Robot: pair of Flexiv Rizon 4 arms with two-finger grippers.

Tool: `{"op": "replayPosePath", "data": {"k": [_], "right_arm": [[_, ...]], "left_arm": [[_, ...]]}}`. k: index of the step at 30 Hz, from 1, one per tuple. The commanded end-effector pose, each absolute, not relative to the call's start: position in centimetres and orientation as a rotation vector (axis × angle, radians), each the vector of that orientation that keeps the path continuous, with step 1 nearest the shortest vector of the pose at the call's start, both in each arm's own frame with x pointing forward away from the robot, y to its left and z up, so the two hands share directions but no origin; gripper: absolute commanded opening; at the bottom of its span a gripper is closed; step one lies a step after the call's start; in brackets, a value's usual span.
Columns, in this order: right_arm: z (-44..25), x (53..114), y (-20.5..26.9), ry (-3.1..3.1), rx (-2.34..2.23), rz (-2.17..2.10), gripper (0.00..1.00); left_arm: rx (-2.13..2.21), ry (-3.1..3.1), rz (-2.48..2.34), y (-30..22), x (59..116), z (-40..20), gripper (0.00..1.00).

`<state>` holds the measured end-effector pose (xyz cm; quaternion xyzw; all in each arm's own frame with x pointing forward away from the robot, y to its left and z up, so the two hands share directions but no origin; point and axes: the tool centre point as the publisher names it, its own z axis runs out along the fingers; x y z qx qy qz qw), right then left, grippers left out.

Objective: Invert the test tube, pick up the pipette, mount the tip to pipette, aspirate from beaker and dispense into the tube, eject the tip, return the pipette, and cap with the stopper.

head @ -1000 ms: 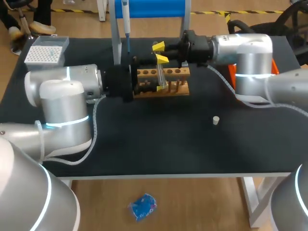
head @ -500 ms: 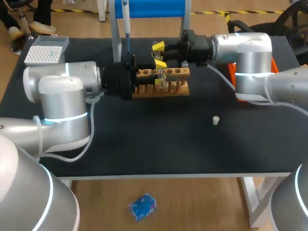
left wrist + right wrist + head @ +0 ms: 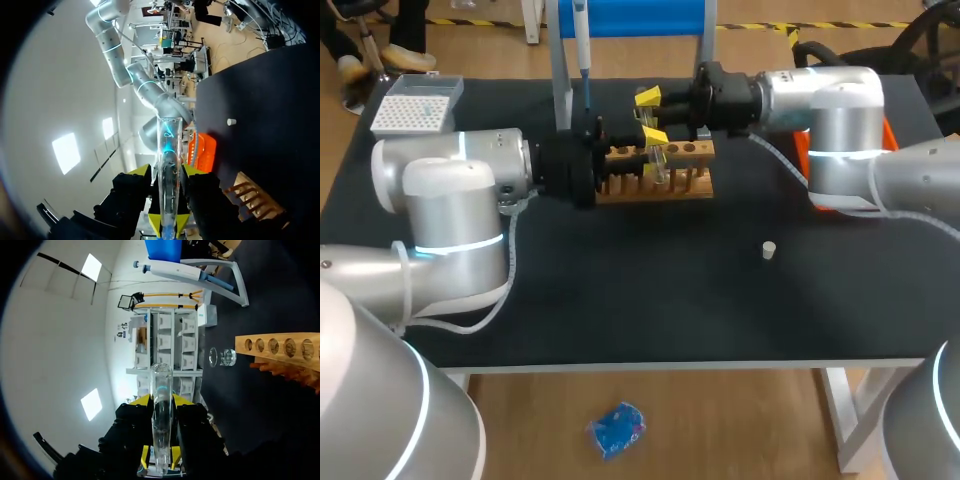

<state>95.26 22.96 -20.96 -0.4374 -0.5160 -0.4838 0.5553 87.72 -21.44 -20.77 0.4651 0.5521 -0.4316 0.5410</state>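
One test tube (image 3: 167,145), in both end effectors (image 3: 167,224) (image 3: 160,460)

The left arm (image 3: 450,200) comes in from the left with its end held level, and the right arm (image 3: 830,110) reaches in level from the right. The two meet end to end near the middle. The left gripper (image 3: 168,221) is closing both yellow fingertips (image 3: 154,222) on a test tube (image 3: 167,145) that runs out along them. The right gripper (image 3: 159,462) clamps a tube.
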Motion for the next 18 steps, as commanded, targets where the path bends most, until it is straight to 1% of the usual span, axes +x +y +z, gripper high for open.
{"op": "replayPosePath", "data": {"k": [1,5,6,7,14,15,16,18], "right_arm": [[-21.06,95.51,23.0,-1.224,-1.028,-1.135,0.0],[-21.12,95.47,23.04,-1.224,-1.03,-1.129,0.0],[-21.12,95.47,23.04,-1.224,-1.03,-1.128,0.0],[-21.13,95.45,23.05,-1.223,-1.03,-1.128,0.0],[-21.07,95.38,23.26,-1.225,-1.025,-1.139,0.0],[-21.02,95.41,23.29,-1.224,-1.026,-1.141,0.2],[-21.0,95.44,23.31,-1.224,-1.028,-1.148,1.0],[-20.96,95.49,23.24,-1.228,-1.032,-1.154,1.0]], "left_arm": [[1.098,1.299,-1.012,-21.46,87.78,-20.86,0.33],[1.093,1.299,-1.009,-21.4,87.82,-20.84,0.26],[1.094,1.3,-1.007,-21.39,87.83,-20.85,0.16],[1.095,1.301,-1.007,-21.39,87.83,-20.85,0.0],[1.103,1.322,-1.011,-21.37,87.85,-21.05,0.0],[1.103,1.325,-1.02,-21.38,87.86,-21.06,0.0],[1.101,1.329,-1.027,-21.39,87.86,-21.05,0.0],[1.09,1.348,-1.04,-21.38,87.84,-20.96,0.0]]}}
